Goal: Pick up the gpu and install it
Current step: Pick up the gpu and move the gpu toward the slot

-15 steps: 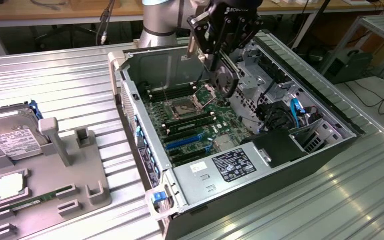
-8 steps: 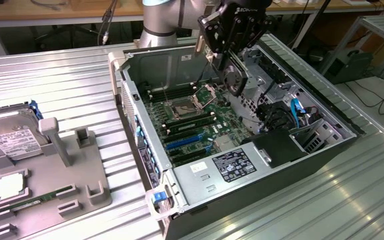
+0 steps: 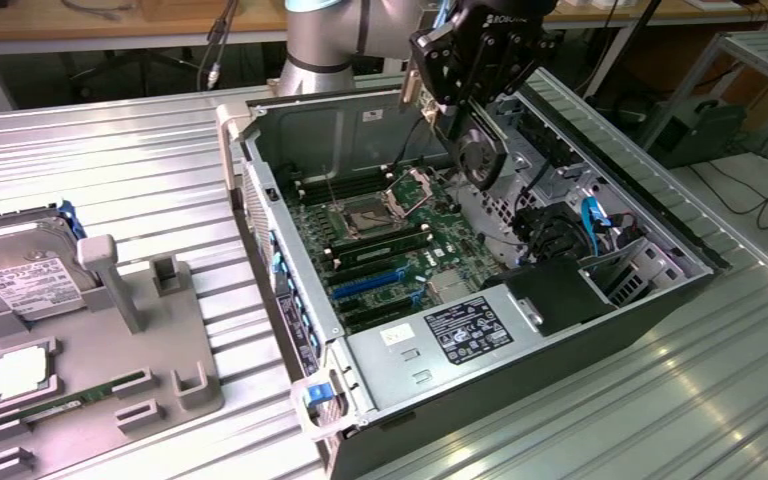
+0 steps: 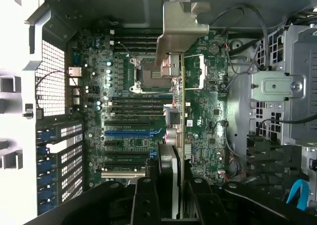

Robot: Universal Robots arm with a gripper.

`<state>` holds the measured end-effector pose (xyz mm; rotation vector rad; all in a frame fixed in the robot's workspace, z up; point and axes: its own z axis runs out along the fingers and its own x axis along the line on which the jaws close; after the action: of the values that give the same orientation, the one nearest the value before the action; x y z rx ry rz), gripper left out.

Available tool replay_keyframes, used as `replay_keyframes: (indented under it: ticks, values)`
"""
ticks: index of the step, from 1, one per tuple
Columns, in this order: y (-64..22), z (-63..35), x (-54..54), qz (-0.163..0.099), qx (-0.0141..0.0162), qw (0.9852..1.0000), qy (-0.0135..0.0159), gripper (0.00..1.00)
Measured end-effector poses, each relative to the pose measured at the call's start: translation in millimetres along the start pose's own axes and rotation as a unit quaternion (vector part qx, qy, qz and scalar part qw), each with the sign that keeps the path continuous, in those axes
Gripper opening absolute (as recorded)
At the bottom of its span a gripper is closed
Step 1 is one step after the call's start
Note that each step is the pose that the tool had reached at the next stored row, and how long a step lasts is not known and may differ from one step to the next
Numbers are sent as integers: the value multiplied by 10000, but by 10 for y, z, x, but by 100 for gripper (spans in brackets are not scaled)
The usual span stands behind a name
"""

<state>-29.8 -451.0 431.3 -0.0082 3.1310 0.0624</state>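
Gripper partly closed, clamping the gpu edge-on above the motherboard: carry step, card unseated, needs lining up with blue PCIe slot.

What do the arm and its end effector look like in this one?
The arm is a silver-grey cylinder with a bluish joint cap. The end effector is black, built of jointed linked fingers, with white lettering on its body.
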Motion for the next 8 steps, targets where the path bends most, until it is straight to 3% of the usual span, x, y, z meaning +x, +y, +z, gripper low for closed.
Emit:
replay_keyframes:
  ticks: [8]
  values:
    - [0,0,0,0,0,10000,0,28]
